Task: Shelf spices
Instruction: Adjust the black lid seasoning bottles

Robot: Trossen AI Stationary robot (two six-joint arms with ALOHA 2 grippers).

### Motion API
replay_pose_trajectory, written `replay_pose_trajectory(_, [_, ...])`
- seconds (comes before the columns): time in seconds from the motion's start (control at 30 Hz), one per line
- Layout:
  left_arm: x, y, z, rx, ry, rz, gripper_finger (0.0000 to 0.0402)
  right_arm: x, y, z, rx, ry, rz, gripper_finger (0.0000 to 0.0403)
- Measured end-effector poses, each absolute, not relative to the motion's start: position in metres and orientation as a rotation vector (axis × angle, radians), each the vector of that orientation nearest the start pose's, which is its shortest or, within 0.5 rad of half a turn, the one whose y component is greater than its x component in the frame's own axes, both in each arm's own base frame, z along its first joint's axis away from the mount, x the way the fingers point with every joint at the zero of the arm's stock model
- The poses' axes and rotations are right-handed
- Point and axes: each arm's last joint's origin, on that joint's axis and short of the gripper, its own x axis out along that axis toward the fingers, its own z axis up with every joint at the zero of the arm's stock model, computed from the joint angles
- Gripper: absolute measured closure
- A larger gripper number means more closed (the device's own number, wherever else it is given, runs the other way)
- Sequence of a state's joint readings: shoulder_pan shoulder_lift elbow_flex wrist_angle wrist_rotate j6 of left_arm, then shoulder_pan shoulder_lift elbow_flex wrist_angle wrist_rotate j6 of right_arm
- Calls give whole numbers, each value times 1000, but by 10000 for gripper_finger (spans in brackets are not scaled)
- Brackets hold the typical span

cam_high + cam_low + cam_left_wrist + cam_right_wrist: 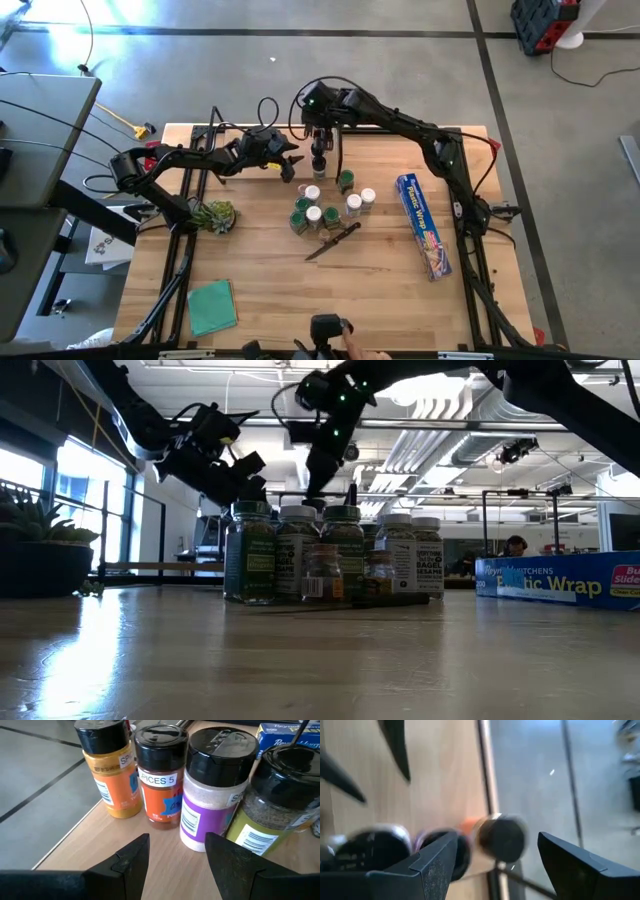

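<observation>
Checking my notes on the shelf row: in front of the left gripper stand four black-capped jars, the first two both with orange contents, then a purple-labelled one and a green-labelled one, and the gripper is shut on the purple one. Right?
Not quite. The left wrist view shows the left gripper open and empty, its fingers short of the purple-labelled jar. The rest holds: orange jars and, then the green-labelled one.

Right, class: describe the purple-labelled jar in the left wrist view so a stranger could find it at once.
Start at the pale wooden ledge, where four black-capped jars stand in a row. Skip the yellow-orange jar and the red-orange jar. Next comes the purple-labelled jar, the only one with pale contents.
</observation>
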State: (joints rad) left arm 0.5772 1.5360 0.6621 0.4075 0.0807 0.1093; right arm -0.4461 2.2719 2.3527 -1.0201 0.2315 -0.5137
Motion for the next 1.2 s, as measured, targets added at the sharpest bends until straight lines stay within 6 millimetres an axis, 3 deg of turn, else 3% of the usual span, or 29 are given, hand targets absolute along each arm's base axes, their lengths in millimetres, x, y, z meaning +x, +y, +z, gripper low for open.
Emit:
replay_pose_trajectory(0.13, [253, 163, 175, -46, 466, 466, 213, 434, -233, 314, -361, 1011, -440, 130])
replay_pose_trajectory(0.37, [252, 163, 174, -50, 476, 467, 213, 427, -260, 284, -313, 1073, -498, 130])
replay_pose_trajectory(1.2, [252, 163, 174, -52, 479, 465, 213, 429, -246, 282, -346, 1143, -501, 130])
